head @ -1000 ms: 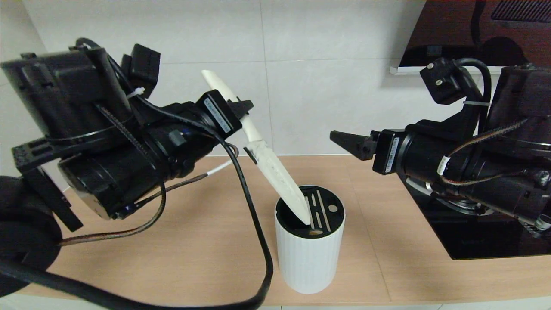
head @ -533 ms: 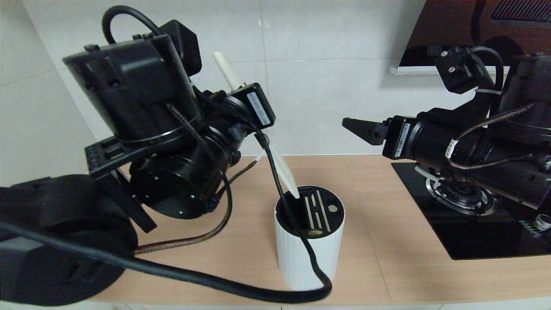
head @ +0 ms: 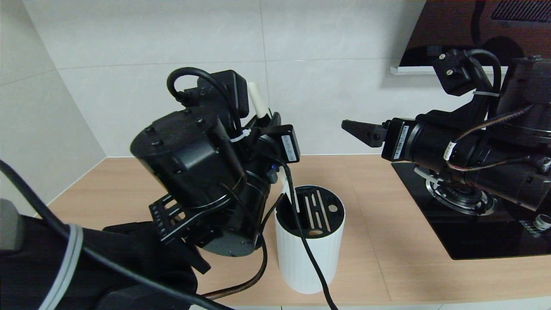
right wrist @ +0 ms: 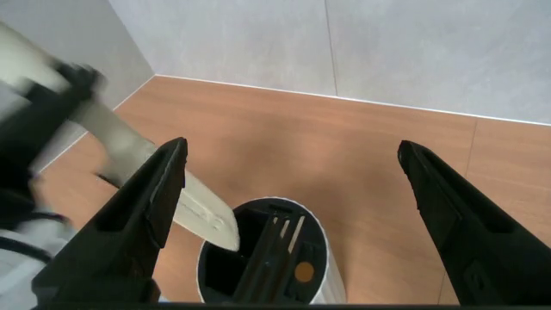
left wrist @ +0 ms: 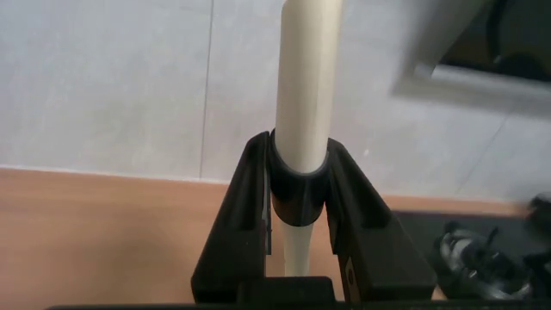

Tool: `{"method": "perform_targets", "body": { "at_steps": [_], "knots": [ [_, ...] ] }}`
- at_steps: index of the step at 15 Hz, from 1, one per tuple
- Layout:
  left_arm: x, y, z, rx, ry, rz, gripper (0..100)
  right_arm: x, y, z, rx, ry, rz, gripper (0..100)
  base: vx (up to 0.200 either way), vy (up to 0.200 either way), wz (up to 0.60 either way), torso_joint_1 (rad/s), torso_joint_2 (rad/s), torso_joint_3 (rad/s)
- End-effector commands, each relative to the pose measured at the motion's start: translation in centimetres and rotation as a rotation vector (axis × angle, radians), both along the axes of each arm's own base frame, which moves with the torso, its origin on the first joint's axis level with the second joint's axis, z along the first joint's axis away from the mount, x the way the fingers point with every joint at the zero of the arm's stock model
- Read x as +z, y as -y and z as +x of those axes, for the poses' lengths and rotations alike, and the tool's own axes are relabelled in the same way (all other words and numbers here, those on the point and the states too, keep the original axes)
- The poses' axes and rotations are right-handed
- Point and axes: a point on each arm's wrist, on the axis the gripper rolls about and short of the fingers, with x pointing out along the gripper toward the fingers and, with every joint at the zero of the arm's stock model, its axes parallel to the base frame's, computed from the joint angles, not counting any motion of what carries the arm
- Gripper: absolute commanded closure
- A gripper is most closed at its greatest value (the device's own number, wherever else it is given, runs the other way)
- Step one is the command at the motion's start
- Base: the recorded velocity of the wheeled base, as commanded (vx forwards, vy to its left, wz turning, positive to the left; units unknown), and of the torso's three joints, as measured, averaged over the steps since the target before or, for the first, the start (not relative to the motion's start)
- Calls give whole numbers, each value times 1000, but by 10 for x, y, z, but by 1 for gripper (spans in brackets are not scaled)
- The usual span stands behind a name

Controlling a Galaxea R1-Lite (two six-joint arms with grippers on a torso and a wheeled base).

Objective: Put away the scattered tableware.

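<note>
Clamping the cream-white ceramic knife [left wrist: 306, 77] by its handle, the left pincer [left wrist: 300, 172] is tipping it from slanted to nearly upright, the blade beneath it sinking into the white ribbed cylindrical holder [head: 310, 254], so stowing looks nearly done, while the right pincer [head: 357, 130] is hovering spread open.

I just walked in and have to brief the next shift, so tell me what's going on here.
The left pincer is shut on the handle of a white knife, held steeply, its blade tip dipping into the open compartment of the white knife holder on the wooden counter, beside its slots. The knife is not yet released. The right pincer hangs open and empty above the counter, near the stove.
</note>
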Motion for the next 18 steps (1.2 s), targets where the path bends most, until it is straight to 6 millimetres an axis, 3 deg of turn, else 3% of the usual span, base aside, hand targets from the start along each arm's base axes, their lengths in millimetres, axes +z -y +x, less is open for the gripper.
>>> {"method": "perform_targets", "body": {
  "at_steps": [1, 11, 18],
  "knots": [
    [-10, 5, 3, -1, -20, 25, 100, -2, -2, 3, 1, -7, -5, 0, 0, 0, 0, 0, 0, 0],
    [-68, 30, 13, -27, -126, 131, 100, -5, -3, 3, 2, -14, -11, 0, 0, 0, 0, 0, 0, 0],
    [-85, 35, 13, -37, -158, 160, 100, -7, -5, 5, 2, -19, -17, 0, 0, 0, 0, 0, 0, 0]
  ]
}}
